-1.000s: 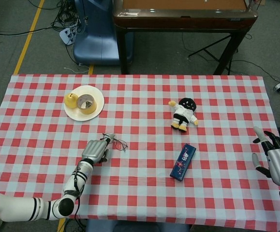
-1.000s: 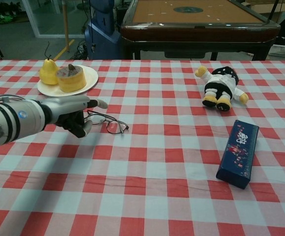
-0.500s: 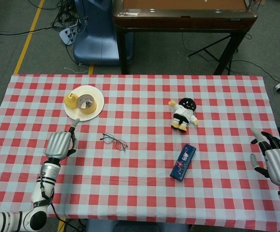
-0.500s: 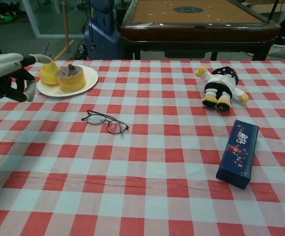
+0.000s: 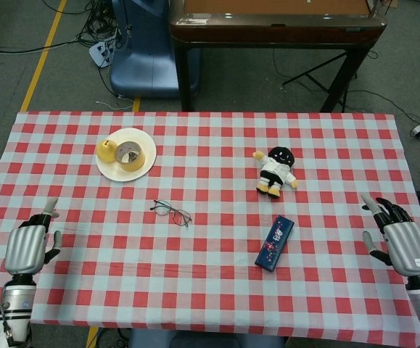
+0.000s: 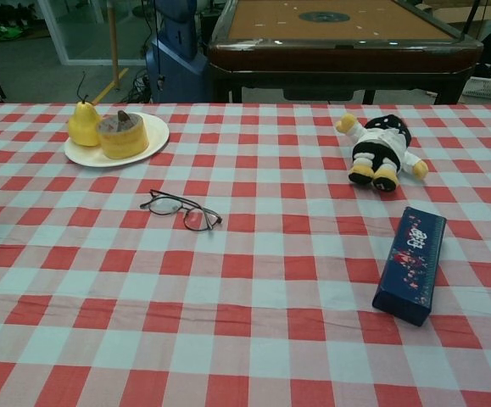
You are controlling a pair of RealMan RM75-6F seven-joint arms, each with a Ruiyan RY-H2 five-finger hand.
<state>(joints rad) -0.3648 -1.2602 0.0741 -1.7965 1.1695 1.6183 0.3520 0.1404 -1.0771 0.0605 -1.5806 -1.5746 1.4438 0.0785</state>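
My left hand (image 5: 27,247) hovers at the table's near left edge, empty, fingers pointing away from me; only the head view shows it. A pair of thin-framed glasses (image 5: 171,212) (image 6: 181,210) lies on the checked cloth, well to that hand's right. My right hand (image 5: 401,243) hangs at the near right edge with its fingers spread and nothing in it. A dark blue box (image 5: 275,242) (image 6: 412,263) lies to its left. A small plush doll (image 5: 276,171) (image 6: 381,151) lies farther back.
A white plate (image 5: 115,171) (image 6: 156,133) at the back left carries a yellow pear (image 5: 106,150) (image 6: 82,123) and a small yellow cake. Beyond the table stand a brown table (image 5: 275,25) and a blue chair (image 5: 148,51).
My left hand has drawn away from the glasses, moving left and back to the table's near left edge and out of the chest view. The right hand shifted slightly inward. The glasses stay put.
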